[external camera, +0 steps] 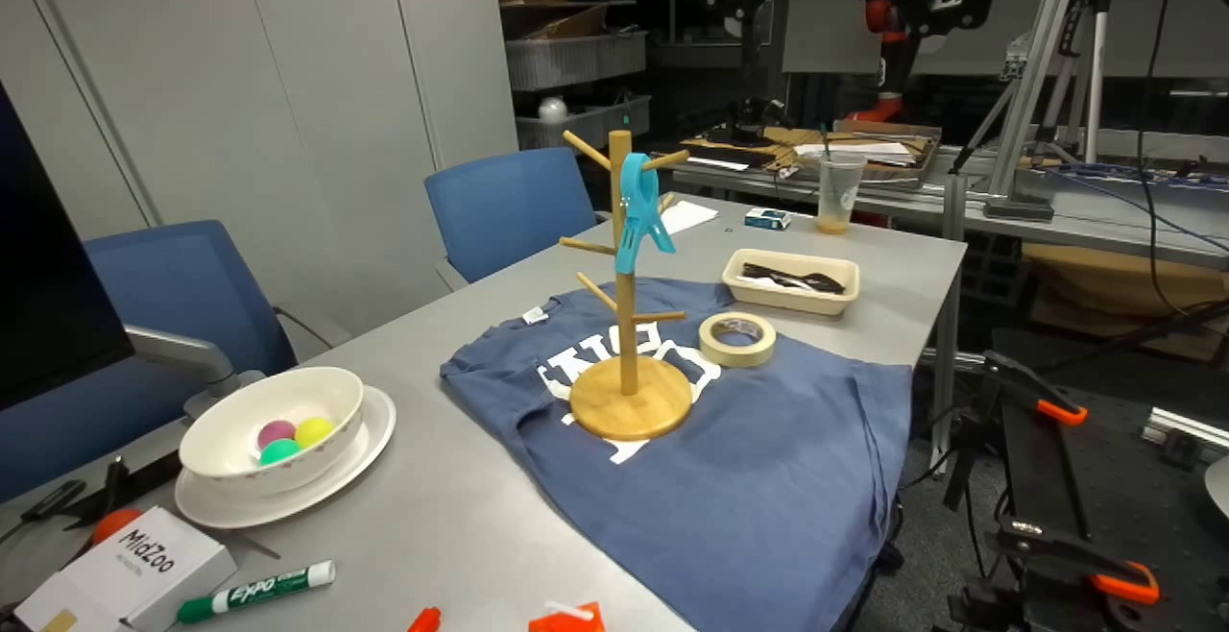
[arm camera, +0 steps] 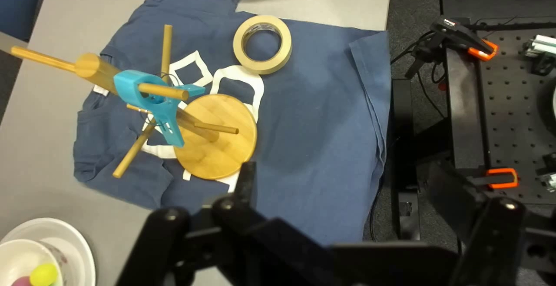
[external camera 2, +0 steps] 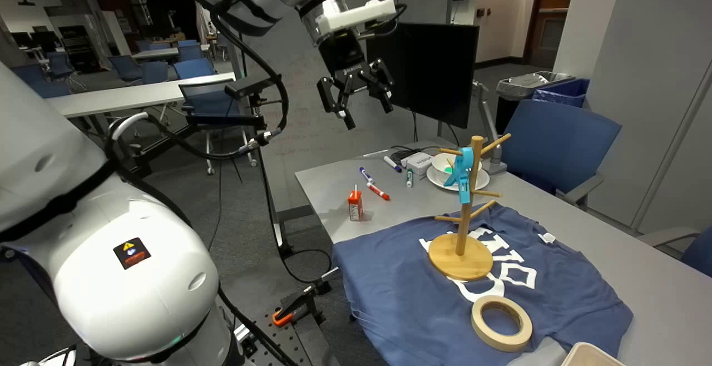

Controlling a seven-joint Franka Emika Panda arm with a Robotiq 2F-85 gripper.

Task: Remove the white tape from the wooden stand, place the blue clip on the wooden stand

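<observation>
The wooden stand [external camera: 629, 413] is upright on a blue T-shirt; it also shows in an exterior view [external camera 2: 459, 268] and the wrist view [arm camera: 217, 162]. The blue clip [external camera: 634, 214] hangs on an upper side peg of the stand, also seen in an exterior view [external camera 2: 460, 176] and the wrist view [arm camera: 166, 118]. The white tape [external camera: 737, 356] lies flat on the shirt beside the base, off the stand; it also shows in an exterior view [external camera 2: 503, 345] and the wrist view [arm camera: 286, 44]. My gripper [external camera 2: 367, 115] is open and empty, in the air above the table and apart from the stand.
The blue T-shirt [external camera: 759, 478] covers the table's middle. A beige tray [external camera: 792, 301] with dark items stands beyond the tape. A bowl [external camera: 211, 464] with balls, several markers and a red carton [external camera 2: 355, 206] stand elsewhere on the table. A monitor [external camera 2: 425, 71] rises behind.
</observation>
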